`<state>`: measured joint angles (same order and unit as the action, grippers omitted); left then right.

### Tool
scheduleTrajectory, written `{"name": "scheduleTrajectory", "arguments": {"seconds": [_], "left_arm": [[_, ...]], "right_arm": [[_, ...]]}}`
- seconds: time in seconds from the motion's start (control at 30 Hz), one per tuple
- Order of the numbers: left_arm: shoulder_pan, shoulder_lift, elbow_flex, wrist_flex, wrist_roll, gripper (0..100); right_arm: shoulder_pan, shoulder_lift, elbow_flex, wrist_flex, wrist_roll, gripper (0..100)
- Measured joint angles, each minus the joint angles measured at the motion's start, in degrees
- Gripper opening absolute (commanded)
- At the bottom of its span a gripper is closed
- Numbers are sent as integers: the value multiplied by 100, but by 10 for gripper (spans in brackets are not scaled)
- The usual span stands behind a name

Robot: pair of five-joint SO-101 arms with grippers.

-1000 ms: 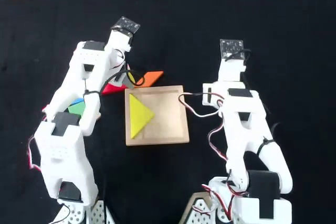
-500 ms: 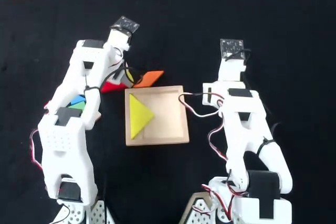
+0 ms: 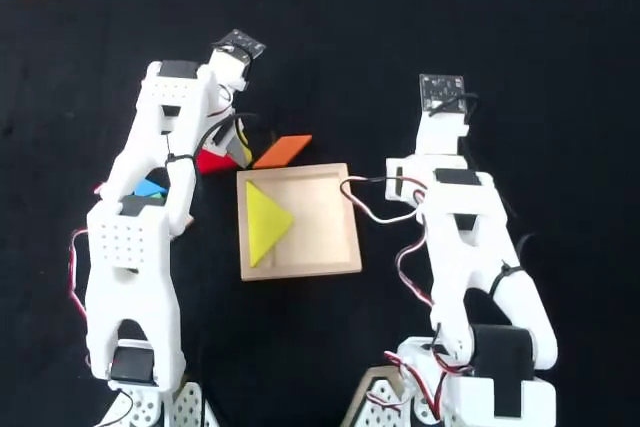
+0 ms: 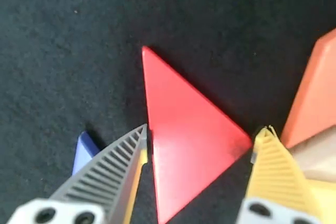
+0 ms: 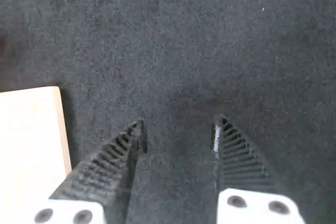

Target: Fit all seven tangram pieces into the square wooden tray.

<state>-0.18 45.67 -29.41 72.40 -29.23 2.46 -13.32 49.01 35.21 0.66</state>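
red triangle (image 4: 184, 145) flat on the cloth, just off a corner of the tray (image 3: 300, 265) | my left gripper (image 4: 205, 129) spread astride it, not clamped | orange piece (image 3: 282, 150) and blue piece (image 3: 150, 188) loose nearby | yellow triangle (image 3: 264, 219) seated in tray: by my count one of seven done, six left | my right gripper (image 5: 178, 129) idle, jaws apart over cloth beside the tray

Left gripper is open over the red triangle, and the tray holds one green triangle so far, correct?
Not quite. The one piece in the tray is a yellow triangle, not green, as the high view shows. The rest holds: the left gripper is open over the red triangle.
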Motion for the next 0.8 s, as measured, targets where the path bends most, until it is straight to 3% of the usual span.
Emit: {"name": "scheduleTrajectory", "arguments": {"seconds": [0.33, 0.57, 0.8], "left_arm": [[-9, 519, -800, 369, -9, 305], [0, 563, -1327, 1011, 9, 165], [0, 571, -1389, 1090, 9, 145]], "right_arm": [[0, 0, 0, 0, 0, 208], [0, 0, 0, 0, 0, 208], [0, 0, 0, 0, 0, 208]]}}
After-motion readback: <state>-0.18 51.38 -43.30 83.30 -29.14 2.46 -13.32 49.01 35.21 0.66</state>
